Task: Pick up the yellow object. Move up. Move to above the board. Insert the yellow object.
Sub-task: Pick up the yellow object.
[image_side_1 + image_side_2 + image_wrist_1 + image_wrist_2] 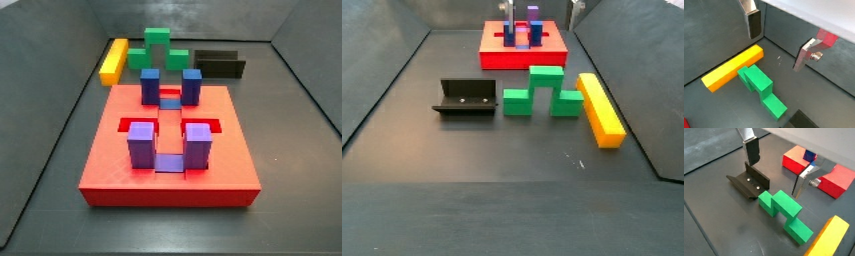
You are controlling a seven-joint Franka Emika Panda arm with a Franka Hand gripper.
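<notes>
The tool [777,42] hangs above the floor with its fingers [753,25] spread wide and nothing between them. The yellow bar [732,68] lies flat on the floor, close to the green stepped block [757,82]. The red board [170,150] sits beyond the green block, and the fixture [468,99] stands beside it

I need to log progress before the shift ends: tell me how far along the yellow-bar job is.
Nothing looks done yet. The yellow object lies flat on the floor beside the green stepped block, ungrasped. In hand: the claw hangs open and empty above the floor near the bar, as a wrist view shows. Left: grasping, lifting, moving above the board and inserting.
</notes>
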